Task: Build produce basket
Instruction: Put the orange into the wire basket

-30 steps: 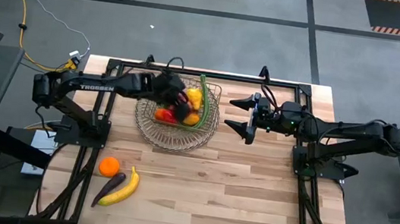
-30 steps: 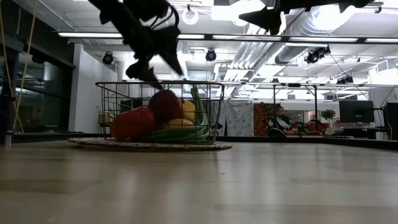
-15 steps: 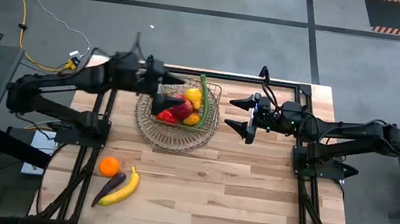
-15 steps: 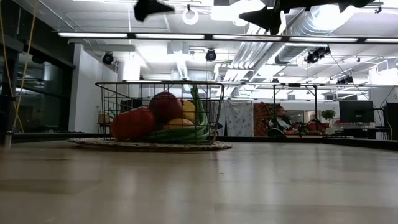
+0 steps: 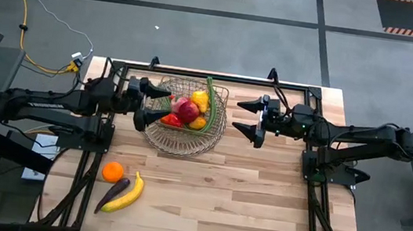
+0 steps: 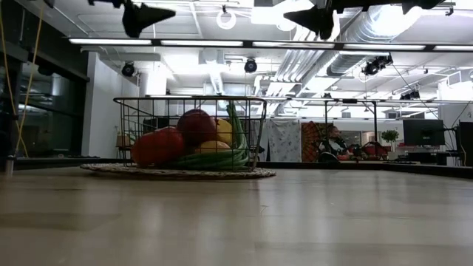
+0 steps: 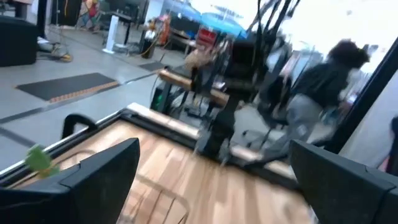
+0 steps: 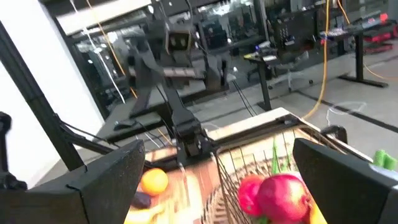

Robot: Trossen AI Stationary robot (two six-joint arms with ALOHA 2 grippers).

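Observation:
The wire basket point(image 5: 181, 132) stands at the table's far middle on a flat mat. It holds red apples point(image 5: 185, 110), yellow fruit point(image 5: 201, 99) and long green beans point(image 5: 209, 92), seen also in the low view point(image 6: 194, 125). An orange point(image 5: 113, 171), a purple eggplant point(image 5: 113, 193) and a banana point(image 5: 128, 193) lie together near the front left. My left gripper point(image 5: 164, 103) hovers open and level over the basket's left rim, high above the table point(image 6: 148, 15). My right gripper point(image 5: 239, 116) hovers open and level to the basket's right point(image 6: 314, 21).
Bare wood spreads across the table's middle, near and right parts point(image 5: 260, 193). Black frame rails point(image 5: 219, 76) run along the far edge and down both sides. The right wrist view shows the apple point(image 8: 283, 196) and the orange point(image 8: 154, 182) beyond my open fingers. A person sits far off in the room point(image 6: 332, 140).
My left gripper has risen out of the basket and drawn back toward the table's left edge, tipping from pointing down to level. It has stayed open with nothing in it. The produce in the basket lies as before.

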